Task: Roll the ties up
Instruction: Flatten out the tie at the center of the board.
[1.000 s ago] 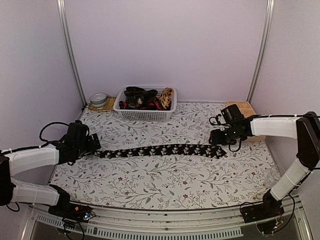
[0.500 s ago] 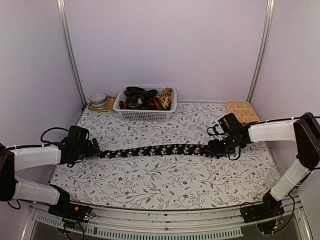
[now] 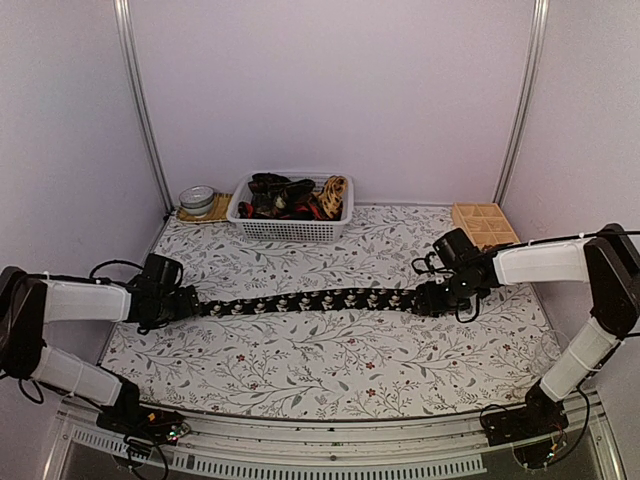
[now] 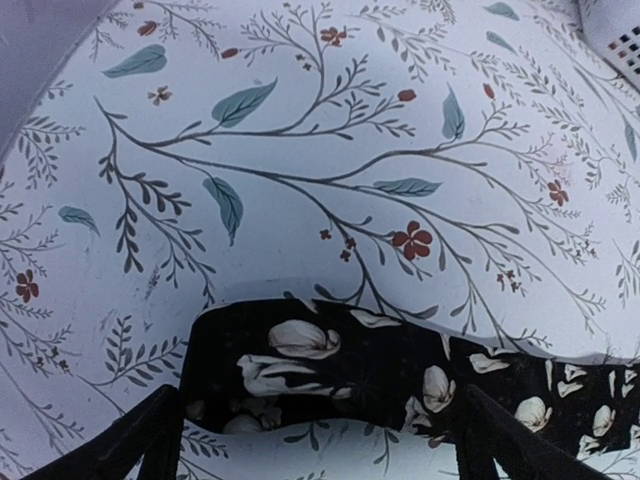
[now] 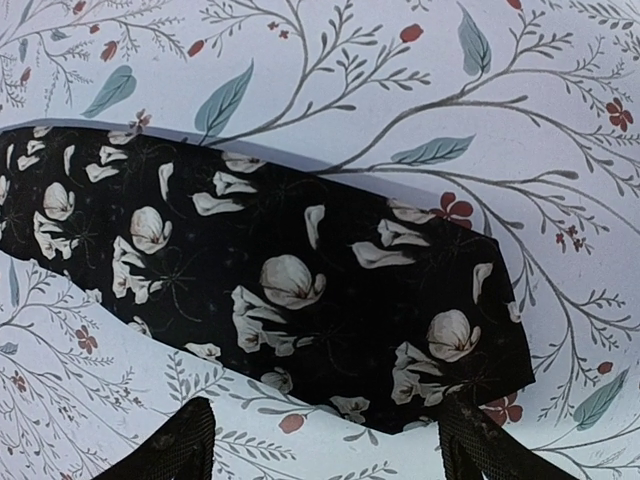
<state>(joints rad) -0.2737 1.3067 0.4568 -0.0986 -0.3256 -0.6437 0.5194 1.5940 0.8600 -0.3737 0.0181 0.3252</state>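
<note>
The long black flower-printed cloth necktie [image 3: 320, 300] lies flat across mid-frame on your floral tabletop [image 3: 330, 365]; your left pincer [image 3: 189, 302] and right pincer [image 3: 426, 298] both stand open, one straddling each end.

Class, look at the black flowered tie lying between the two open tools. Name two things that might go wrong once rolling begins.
1. The tie lies flat on the patterned table cover; the left tool, open over its narrow end, might pinch the cover too.
2. The tie bows slightly along its length, so the roll may come out skewed.
</note>
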